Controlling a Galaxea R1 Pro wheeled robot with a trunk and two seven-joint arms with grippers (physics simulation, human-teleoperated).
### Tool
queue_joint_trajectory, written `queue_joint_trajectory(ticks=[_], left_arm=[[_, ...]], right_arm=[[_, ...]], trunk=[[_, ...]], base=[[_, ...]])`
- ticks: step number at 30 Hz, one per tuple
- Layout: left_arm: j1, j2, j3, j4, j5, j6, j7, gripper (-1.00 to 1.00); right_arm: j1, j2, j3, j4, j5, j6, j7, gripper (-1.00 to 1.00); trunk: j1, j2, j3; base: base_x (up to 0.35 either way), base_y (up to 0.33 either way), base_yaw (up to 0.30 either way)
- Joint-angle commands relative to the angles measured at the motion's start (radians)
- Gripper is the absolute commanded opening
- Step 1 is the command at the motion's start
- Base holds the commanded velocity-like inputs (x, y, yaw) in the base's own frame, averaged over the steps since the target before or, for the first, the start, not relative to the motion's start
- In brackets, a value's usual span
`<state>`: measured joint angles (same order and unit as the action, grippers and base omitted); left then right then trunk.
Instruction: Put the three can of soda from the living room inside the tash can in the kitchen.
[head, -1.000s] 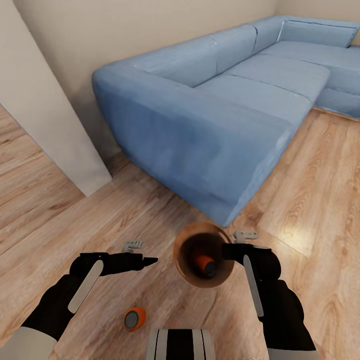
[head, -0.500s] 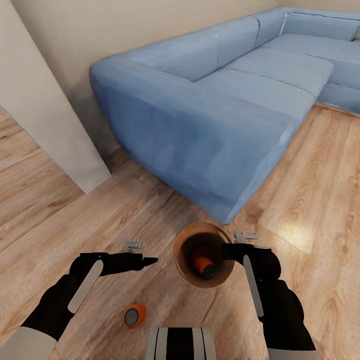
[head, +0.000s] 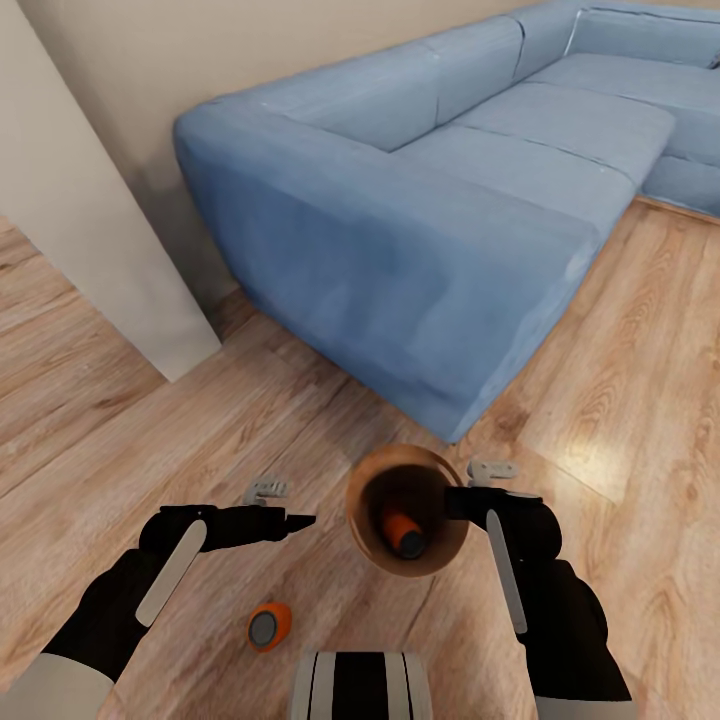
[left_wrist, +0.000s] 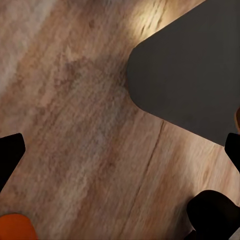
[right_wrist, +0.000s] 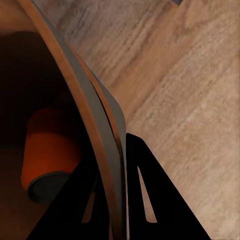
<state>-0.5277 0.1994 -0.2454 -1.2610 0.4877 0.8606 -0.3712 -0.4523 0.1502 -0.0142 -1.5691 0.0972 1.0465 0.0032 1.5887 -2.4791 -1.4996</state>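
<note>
My right gripper (head: 455, 500) is shut on the rim of the tash can (head: 358, 520), a bucket with a brown wooden inside, held just above the plank floor. In the right wrist view the thin rim (right_wrist: 85, 100) runs between the two black fingers (right_wrist: 145, 195). One orange can of soda (head: 402, 530) lies inside the bucket, also seen in the right wrist view (right_wrist: 47, 150). Another orange can of soda (head: 268, 626) lies on its side on the floor below my left gripper (head: 303, 520) and shows at the frame edge in the left wrist view (left_wrist: 15, 227). That gripper (left_wrist: 120, 150) is open and holds nothing.
A large blue sofa (head: 420, 200) stands close ahead, its corner just beyond the bucket. A pale wall corner (head: 100, 250) juts in at the left. Wooden floor (head: 620, 380) stretches to the right. The bucket's dark grey outside shows past the left fingers.
The whole view has shifted a little, so sofa and floor sit slightly higher in the picture. Both arms keep their pose, and the bucket stays gripped with the can inside.
</note>
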Motion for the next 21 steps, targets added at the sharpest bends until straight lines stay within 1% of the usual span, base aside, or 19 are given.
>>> queue_joint_trajectory(ticks=[1,12,21], left_arm=[[0.0,0.0,0.0,0.0,0.0,0.0,0.0,1.0],[0.0,0.001,0.0,0.0,0.0,0.001,-0.002,1.0],[0.0,0.001,0.0,0.0,0.0,0.0,0.0,1.0]], right_arm=[[0.0,0.0,0.0,0.0,-0.022,0.0,0.003,-1.0],[0.0,0.0,-0.001,0.0,-0.022,0.0,0.003,-1.0],[0.0,0.001,-0.001,0.0,-0.021,0.001,0.004,-1.0]], trunk=[[0.0,0.0,-0.001],[0.0,0.0,-0.016],[0.0,0.0,-0.017]], base=[[0.0,0.0,0.0],[0.0,0.0,0.0],[0.0,0.0,0.0]])
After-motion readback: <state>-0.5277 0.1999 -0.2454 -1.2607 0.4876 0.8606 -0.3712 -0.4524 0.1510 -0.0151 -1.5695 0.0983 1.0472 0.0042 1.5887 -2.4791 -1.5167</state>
